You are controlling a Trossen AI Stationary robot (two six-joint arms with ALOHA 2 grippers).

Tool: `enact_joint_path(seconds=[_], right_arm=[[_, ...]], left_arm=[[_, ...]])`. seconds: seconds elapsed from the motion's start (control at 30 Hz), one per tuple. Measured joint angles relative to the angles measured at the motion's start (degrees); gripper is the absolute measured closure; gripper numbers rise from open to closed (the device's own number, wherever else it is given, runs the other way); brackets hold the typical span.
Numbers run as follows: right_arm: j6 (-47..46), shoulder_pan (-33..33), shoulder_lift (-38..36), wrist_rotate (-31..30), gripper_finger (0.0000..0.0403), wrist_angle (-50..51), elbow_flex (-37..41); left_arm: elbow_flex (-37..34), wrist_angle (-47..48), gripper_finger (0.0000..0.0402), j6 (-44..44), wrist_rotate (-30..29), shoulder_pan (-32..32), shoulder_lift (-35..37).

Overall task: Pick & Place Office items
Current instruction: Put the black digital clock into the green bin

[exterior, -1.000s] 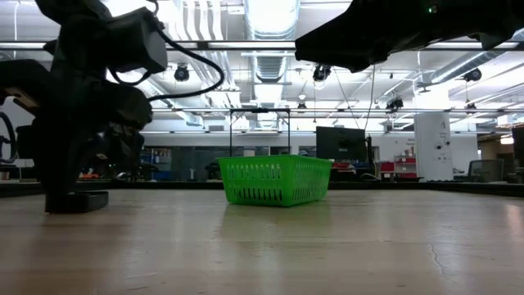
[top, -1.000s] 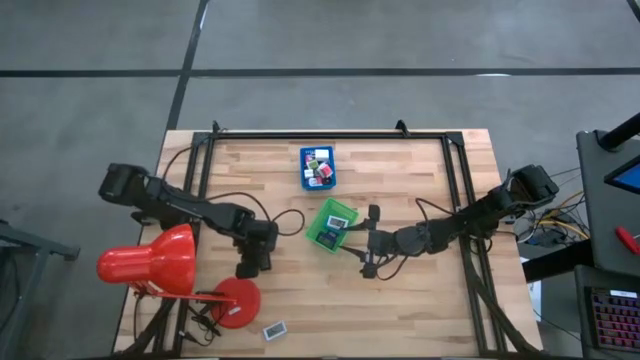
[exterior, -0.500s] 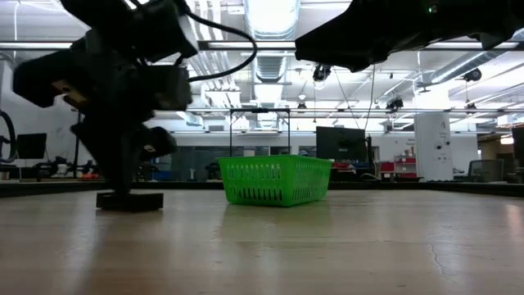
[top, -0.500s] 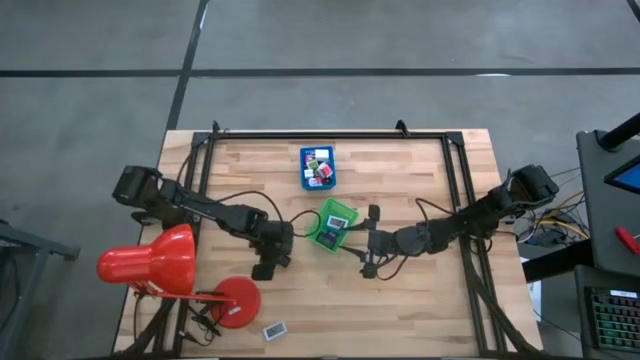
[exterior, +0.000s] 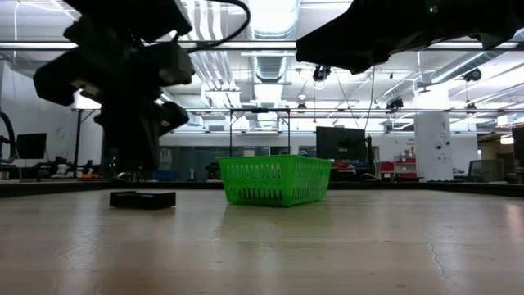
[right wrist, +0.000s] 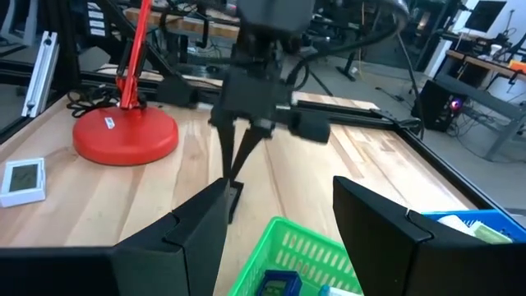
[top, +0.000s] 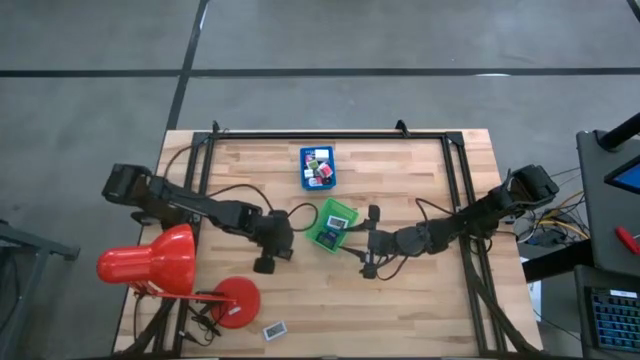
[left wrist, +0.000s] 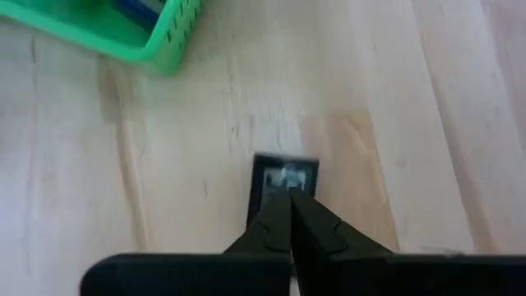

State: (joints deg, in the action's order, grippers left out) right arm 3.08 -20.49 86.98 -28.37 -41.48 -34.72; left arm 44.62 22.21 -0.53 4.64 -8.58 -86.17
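Dark grey flat item (left wrist: 283, 182) lies on wood table (left wrist: 394, 99) just under L gripper (left wrist: 289, 215), fingers shut, not touching.

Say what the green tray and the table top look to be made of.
Green tray: likely moulded plastic, going by its uniform bright colour and the slotted lattice walls. Table top: wood, seemingly glued strips with a smooth finish, going by the pale plank lines and grain.

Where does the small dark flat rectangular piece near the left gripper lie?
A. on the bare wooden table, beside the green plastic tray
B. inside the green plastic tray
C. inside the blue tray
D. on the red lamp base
A: the small dark flat rectangular piece lies on the wooden table, apart from the green plastic tray, under the shut left gripper.
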Motion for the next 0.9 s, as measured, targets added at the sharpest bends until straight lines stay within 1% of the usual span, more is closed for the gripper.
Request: enact_joint_path(seconds=[0.13, 0.23, 0.33, 0.43, 0.67, 0.8, 0.9], right_arm=[[-0.4, 0.0, 0.0, 0.1, 0.0191, 0.9, -0.1], [-0.3, 0.0, 0.0, 0.1, 0.0191, 0.8, -0.3], [-0.2, 0.0, 0.0, 0.1, 0.0191, 0.8, -0.4], [-0.2, 0.0, 0.0, 0.1, 0.0191, 0.9, -0.4], [-0.1, 0.0, 0.0, 0.0, 0.0191, 1.6, -0.4], [-0.1, 0.0, 0.0, -0.1, 0.0191, 1.9, -0.4], [-0.1, 0.0, 0.0, -0.1, 0.0191, 1.9, -0.4]], left_arm=[[-0.9, 1.8, 0.0395, -1.3, -0.1, -0.2, 3.4], [-1.7, 1.9, 0.0374, -1.5, 0.0, -0.5, 3.9], [-1.9, 1.8, 0.0340, -2.1, -0.1, -0.5, 3.5], [-2.1, 1.8, 0.0301, -2.3, -1.7, -0.5, 2.8], [-2.2, 1.2, 0.0204, -2.9, -1.1, -0.6, 2.6], [-2.5, -0.4, 0.0168, -2.7, 1.3, -0.7, 2.4], [-2.7, -1.8, 0.0156, -2.7, 1.8, -0.9, 1.3]])
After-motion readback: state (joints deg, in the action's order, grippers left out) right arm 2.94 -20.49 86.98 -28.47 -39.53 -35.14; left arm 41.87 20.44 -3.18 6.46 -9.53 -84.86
